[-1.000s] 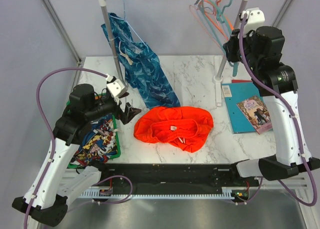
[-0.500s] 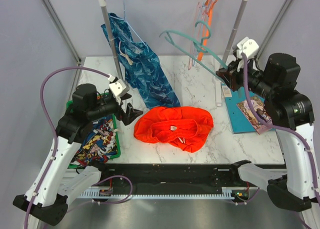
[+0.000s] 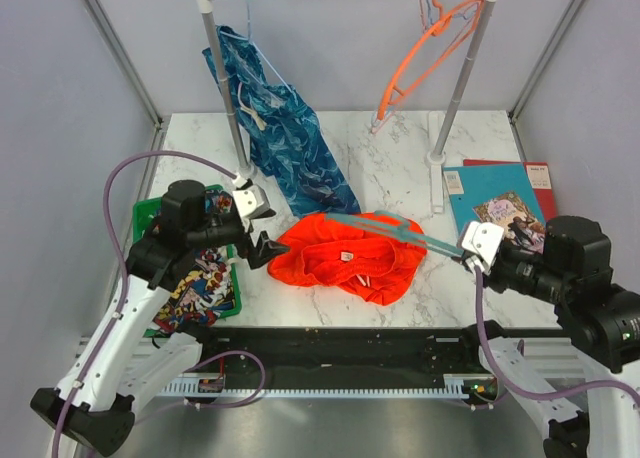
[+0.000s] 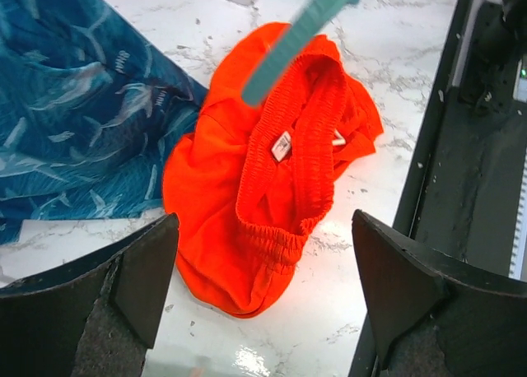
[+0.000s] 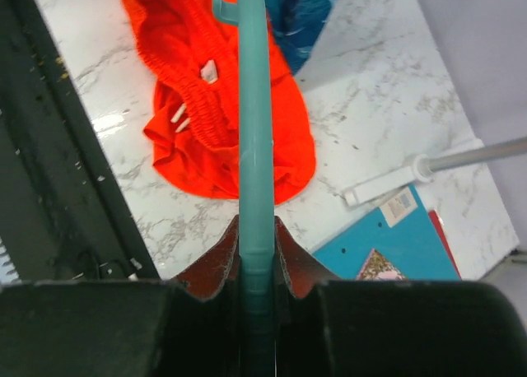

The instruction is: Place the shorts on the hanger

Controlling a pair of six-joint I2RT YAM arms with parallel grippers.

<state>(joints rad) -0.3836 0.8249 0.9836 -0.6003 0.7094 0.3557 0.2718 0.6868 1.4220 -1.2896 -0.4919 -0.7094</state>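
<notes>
One pair of shorts; one teal hanger, in the jaws of the right gripper; one orange hanger; one blue garment.

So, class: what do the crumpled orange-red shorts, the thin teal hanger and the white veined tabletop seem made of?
Orange-red shorts: soft matte fabric; it crumples, and the waistband is gathered elastic. Thin teal hanger: probably plastic; smooth, uniform colour, small moulded hook. White veined tabletop: glossy marble look with reflections; real stone or printed laminate, can't tell.

shorts org-red | hanger teal | garment blue w/ patt. | table wht marble
</notes>
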